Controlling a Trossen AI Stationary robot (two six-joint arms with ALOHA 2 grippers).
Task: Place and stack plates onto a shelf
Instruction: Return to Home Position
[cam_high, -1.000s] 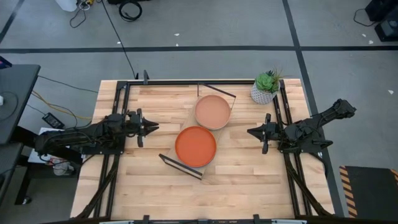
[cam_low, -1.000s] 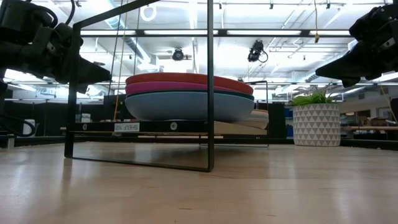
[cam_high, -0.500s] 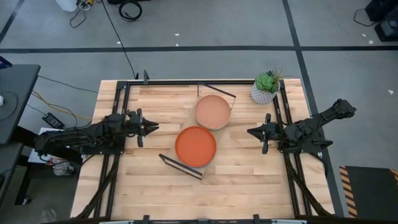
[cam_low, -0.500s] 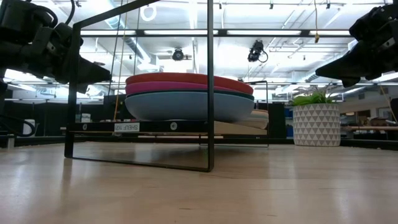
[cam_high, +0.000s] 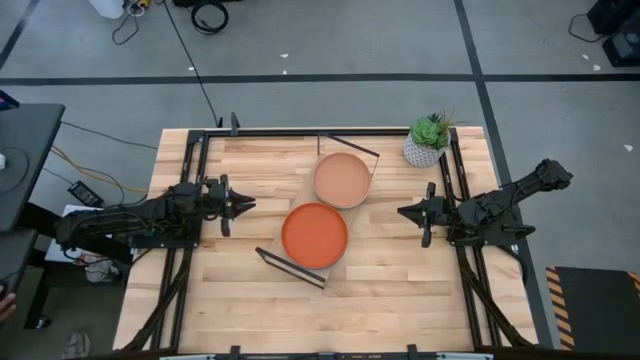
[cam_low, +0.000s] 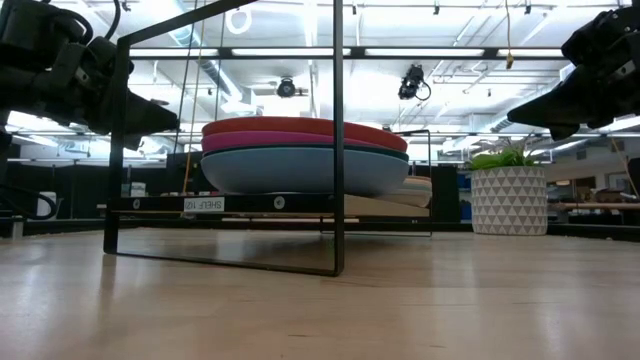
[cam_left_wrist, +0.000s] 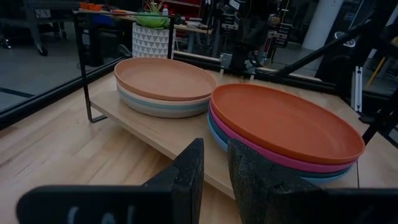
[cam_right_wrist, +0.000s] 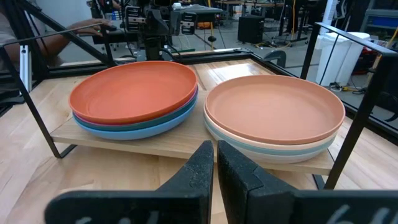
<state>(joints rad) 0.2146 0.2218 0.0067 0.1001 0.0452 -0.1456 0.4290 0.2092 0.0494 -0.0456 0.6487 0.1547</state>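
Note:
Two stacks of plates rest on the shelf (cam_high: 306, 190), a light board on black legs set slantwise mid-table. The nearer stack has an orange plate (cam_high: 314, 234) on top, over magenta and blue ones (cam_left_wrist: 273, 163). The farther stack is topped by a tan plate (cam_high: 343, 179), with cream and pale blue beneath (cam_right_wrist: 273, 149). My left gripper (cam_high: 245, 203) hovers slightly open left of the shelf, pointing at it. My right gripper (cam_high: 403, 212) hovers shut to the right, also pointing at it. Both are above the table and touch nothing.
A small white pot with a green plant (cam_high: 428, 140) stands at the table's far right corner. The shelf's black frame (cam_low: 338, 140) rises above the plates. Bare slatted table top (cam_high: 380, 300) lies toward the near edge. A person's arm (cam_right_wrist: 68, 34) shows beyond the table.

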